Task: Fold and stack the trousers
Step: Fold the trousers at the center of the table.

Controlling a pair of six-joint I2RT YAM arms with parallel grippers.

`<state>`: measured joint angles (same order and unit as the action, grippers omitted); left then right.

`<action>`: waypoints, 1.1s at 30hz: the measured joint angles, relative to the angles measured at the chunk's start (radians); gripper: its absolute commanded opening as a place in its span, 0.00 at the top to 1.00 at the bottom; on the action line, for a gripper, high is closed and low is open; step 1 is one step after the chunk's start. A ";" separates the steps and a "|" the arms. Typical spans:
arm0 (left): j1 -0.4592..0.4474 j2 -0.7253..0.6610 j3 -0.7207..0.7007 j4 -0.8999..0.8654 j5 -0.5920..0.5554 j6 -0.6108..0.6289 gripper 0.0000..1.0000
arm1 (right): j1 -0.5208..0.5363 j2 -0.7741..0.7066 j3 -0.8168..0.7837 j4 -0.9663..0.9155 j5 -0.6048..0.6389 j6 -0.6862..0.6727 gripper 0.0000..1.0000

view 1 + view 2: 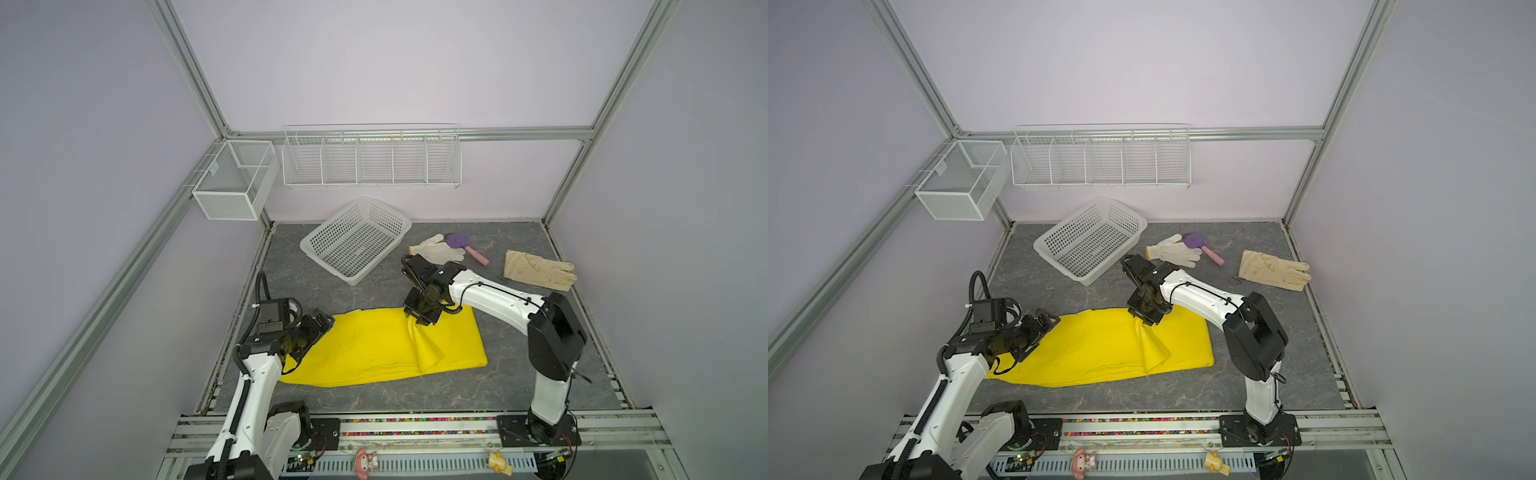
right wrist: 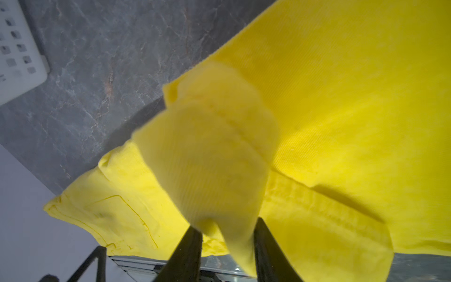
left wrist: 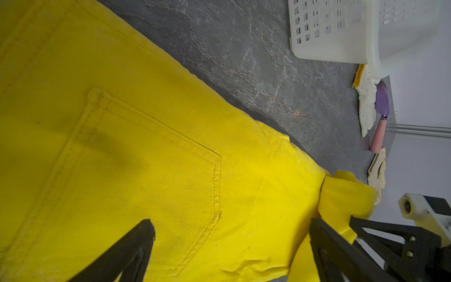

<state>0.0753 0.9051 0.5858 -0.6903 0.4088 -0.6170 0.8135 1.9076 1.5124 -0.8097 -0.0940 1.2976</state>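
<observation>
The grey counter carries the yellow trousers, which lie partly folded at lower centre in both top views. A raised fold sits between the right fingers, probably to be laid over; we cannot tell whether they clamp it. The left fingers stand wide above the back pocket. We find no legible writing.

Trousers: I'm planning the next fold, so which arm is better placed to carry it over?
Right, probably. The right gripper has a raised fold of the trousers between its fingers; the left gripper hangs open over the pocket, holding nothing.
</observation>
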 measured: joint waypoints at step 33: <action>-0.010 -0.086 -0.018 -0.044 0.058 -0.058 0.02 | -0.117 0.042 -0.205 0.217 -0.190 -0.424 0.57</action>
<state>0.0650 0.8188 0.5678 -0.7345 0.4664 -0.6750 0.6964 1.9491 1.3075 -0.5922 -0.2836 0.8738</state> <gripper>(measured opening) 0.982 0.436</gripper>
